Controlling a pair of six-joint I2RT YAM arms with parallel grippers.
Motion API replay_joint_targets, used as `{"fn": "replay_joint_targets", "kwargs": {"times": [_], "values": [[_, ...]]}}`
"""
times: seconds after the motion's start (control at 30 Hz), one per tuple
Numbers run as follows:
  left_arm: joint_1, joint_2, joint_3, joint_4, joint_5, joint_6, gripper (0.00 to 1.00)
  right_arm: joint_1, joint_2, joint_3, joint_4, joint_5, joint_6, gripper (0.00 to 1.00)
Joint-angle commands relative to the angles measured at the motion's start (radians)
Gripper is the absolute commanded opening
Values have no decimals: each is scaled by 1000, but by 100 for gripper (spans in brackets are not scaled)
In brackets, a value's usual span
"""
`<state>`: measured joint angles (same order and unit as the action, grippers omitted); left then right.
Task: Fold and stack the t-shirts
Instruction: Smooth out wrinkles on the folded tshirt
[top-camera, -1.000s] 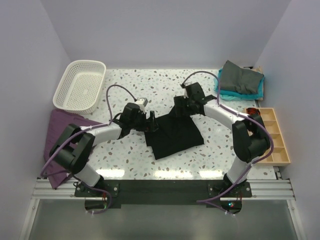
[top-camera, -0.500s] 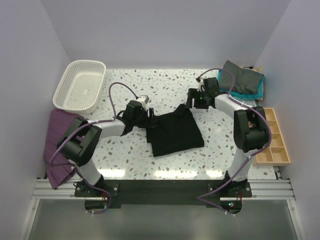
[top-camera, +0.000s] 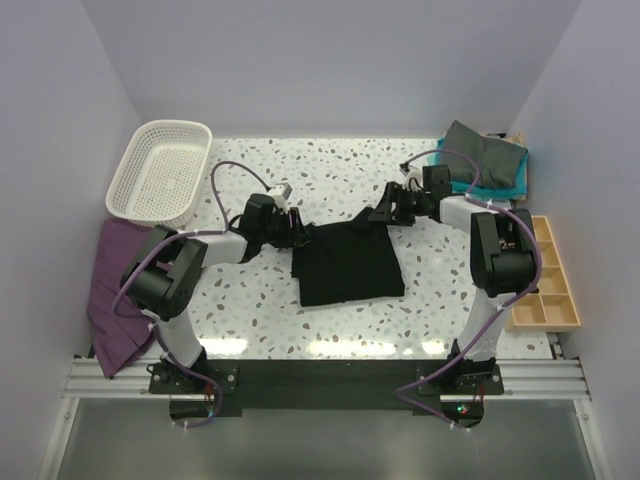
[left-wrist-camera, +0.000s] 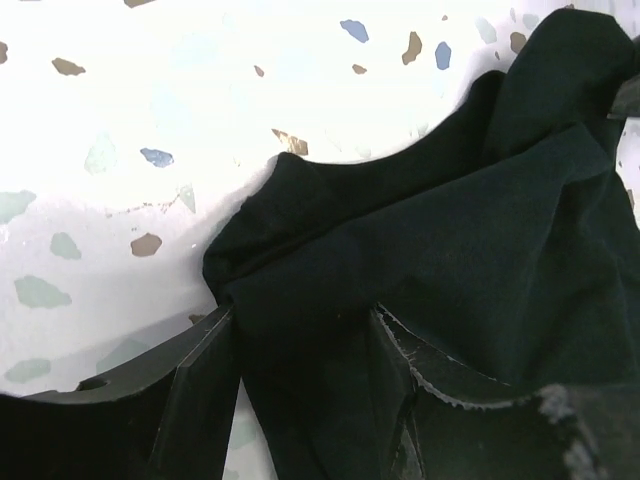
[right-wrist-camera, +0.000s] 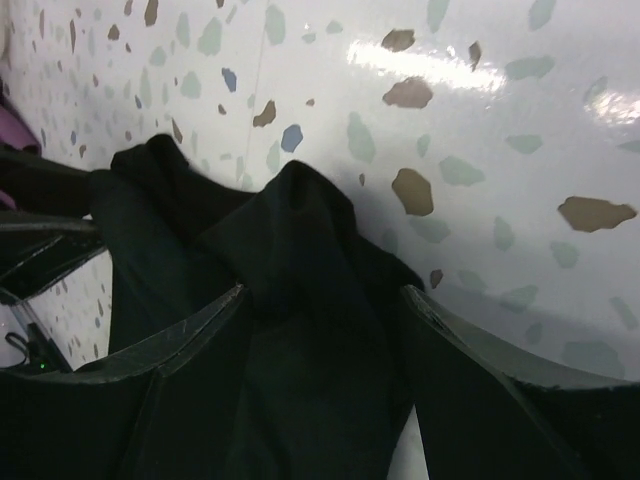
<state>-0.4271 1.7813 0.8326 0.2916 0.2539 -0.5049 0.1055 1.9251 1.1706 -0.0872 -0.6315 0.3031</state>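
Observation:
A black t-shirt (top-camera: 348, 265) lies folded into a rough square in the middle of the speckled table. My left gripper (top-camera: 297, 232) is at its far left corner and my right gripper (top-camera: 386, 212) at its far right corner. In the left wrist view the gripper (left-wrist-camera: 300, 320) stands partly open with a bunch of the black t-shirt (left-wrist-camera: 450, 230) between its fingers. The right gripper (right-wrist-camera: 322, 295) likewise straddles a raised fold of the black t-shirt (right-wrist-camera: 300, 240), with its jaws apart. A dark grey t-shirt (top-camera: 483, 152) rests on a teal one (top-camera: 503, 184) at the back right.
A white lattice basket (top-camera: 160, 172) stands at the back left. A purple cloth (top-camera: 115, 290) hangs over the table's left edge. A wooden compartment tray (top-camera: 548, 272) sits along the right edge, just below the stacked tees.
Both grippers have moved only slightly at the black t-shirt's far corners. The shirt now lies squarer to the table.

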Motion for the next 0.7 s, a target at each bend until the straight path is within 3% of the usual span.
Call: {"fn": "replay_joint_targets", "kwargs": {"times": [0.0,0.2,0.43,0.67], "values": [[21,29,46,73,57,3,53,3,-44,-12,38,-59,5,63],[50,53,34,126,120,-27,51,0,-46,-46,56,-56,10,62],[83,58,17,161,166,-37,49,-12,-118,-112,18,-25,-13,73],[85,59,17,158,173,-29,50,-29,-181,-138,-20,-10,-30,74]]}}
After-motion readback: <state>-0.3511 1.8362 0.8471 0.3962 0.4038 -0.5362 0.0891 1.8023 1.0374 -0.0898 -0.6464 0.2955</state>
